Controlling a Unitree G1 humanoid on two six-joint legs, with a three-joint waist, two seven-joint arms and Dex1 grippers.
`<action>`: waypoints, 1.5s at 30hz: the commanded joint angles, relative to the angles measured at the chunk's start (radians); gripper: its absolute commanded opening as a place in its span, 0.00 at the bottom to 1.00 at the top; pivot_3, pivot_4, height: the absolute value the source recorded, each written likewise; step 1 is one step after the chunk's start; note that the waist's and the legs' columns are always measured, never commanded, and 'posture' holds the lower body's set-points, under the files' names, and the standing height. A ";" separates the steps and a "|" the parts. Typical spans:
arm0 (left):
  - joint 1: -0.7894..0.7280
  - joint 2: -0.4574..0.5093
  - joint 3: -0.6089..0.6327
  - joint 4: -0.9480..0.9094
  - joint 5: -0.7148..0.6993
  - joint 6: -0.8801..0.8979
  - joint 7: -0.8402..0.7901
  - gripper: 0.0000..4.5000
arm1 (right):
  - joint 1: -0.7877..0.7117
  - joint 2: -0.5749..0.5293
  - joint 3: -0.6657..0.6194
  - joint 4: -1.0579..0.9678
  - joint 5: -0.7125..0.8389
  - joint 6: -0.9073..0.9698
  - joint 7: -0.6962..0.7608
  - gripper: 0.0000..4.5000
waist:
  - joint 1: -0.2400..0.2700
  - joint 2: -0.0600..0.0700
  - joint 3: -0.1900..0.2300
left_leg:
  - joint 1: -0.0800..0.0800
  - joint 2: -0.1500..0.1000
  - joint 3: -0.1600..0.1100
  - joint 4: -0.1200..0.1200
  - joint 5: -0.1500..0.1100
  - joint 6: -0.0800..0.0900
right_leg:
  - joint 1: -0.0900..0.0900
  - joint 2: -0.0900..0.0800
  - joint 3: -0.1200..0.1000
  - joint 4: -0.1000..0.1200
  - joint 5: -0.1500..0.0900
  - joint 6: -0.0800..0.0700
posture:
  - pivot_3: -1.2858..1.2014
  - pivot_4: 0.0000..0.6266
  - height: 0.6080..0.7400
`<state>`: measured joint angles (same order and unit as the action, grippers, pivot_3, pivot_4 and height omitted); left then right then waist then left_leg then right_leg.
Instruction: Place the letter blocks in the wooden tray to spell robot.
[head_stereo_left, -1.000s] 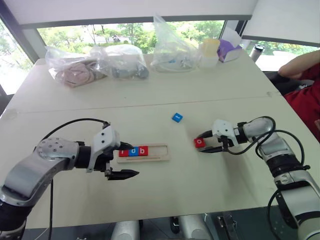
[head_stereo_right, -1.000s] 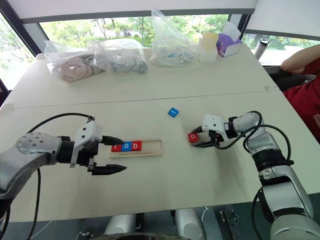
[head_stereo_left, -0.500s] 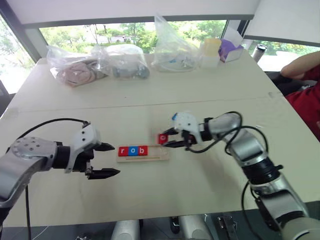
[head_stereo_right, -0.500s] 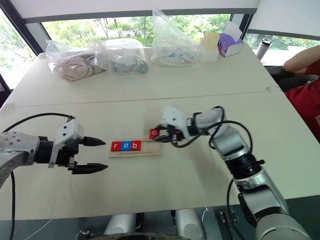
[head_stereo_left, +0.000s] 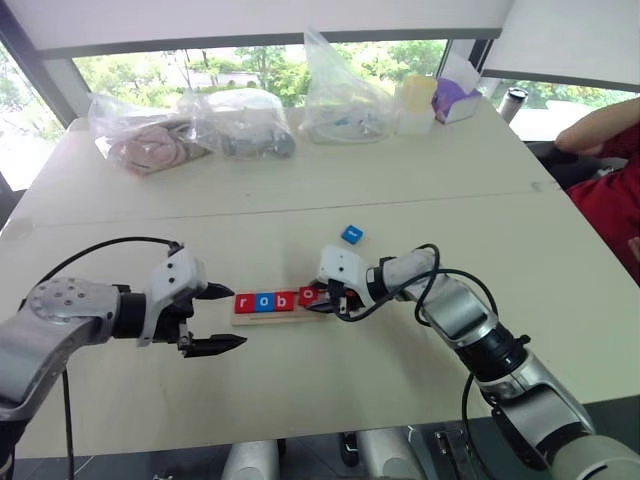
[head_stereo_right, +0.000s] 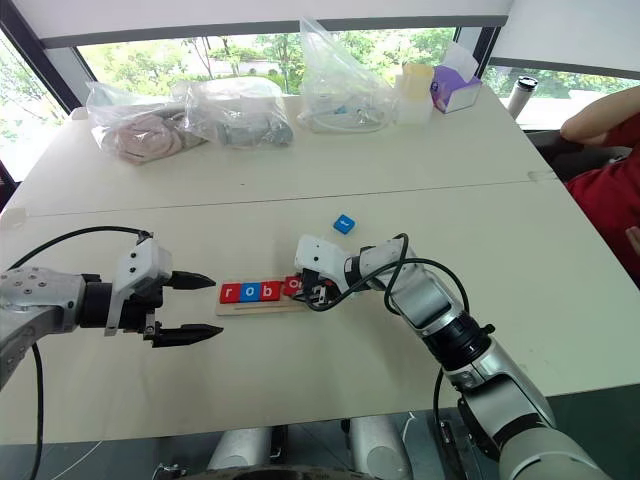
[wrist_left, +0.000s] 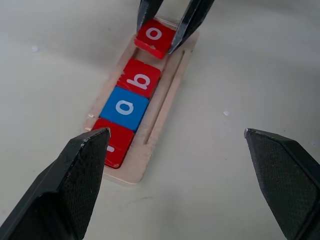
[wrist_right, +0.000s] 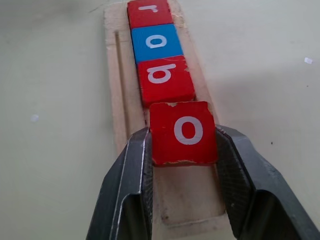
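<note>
Gripping the red o block (wrist_right: 183, 132), right end effector (head_stereo_left: 325, 296) crowds wooden tray (wrist_left: 165, 95); left end effector (head_stereo_left: 222, 318) gapes beside

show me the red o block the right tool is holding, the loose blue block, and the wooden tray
red o block (wrist_right: 183, 132), right wrist view, its top face.
loose blue block (head_stereo_left: 351, 235), left eye view, its top face.
wooden tray (wrist_left: 171, 85), left wrist view, its bare grooved edge.

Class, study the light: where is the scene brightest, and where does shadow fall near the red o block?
Left eye view: the windows are brightest, daylight entering from the far side. Right wrist view: soft shadow lies on the wooden tray beneath the red o block, which the right tool holds.
</note>
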<state>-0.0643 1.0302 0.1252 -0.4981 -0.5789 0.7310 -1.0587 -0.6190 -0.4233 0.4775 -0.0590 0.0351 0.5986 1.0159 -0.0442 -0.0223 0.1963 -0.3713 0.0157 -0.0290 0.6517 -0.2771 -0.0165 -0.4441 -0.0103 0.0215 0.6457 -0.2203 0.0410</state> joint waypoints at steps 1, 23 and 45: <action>0.001 -0.006 0.014 -0.031 -0.008 -0.004 0.015 1.00 | -0.031 0.017 0.007 0.005 -0.007 -0.027 -0.006 0.26 | 0.000 0.000 0.000 | 0.000 0.000 0.000 0.000 0.000 0.000 | 0.000 0.000 0.000 0.000 0.000 0.000 | 0.52 0.24 1.00; -0.023 -0.018 -0.004 -0.019 0.001 -0.010 0.038 1.00 | -0.026 0.036 0.018 0.011 -0.017 -0.084 -0.006 0.93 | 0.000 0.000 0.000 | 0.000 0.000 0.000 0.000 0.000 0.000 | 0.000 0.000 0.000 0.000 0.000 0.000 | 0.52 0.24 1.00; -0.048 -0.028 -0.028 0.008 0.014 -0.025 0.040 1.00 | 0.029 -0.059 0.003 -0.100 -0.026 -0.217 0.037 0.98 | -0.001 0.000 0.000 | 0.000 0.000 0.000 0.000 0.000 0.000 | 0.000 0.000 0.000 0.000 0.000 0.000 | 0.52 0.24 1.00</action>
<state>-0.1028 0.9991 0.0917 -0.4847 -0.5741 0.7223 -1.0189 -0.5793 -0.4882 0.4826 -0.1170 0.0139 0.4028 1.0582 -0.0453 -0.0224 0.1962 -0.3710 0.0157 -0.0288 0.6515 -0.2771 -0.0165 -0.4441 -0.0103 0.0217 0.6456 -0.2205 0.0411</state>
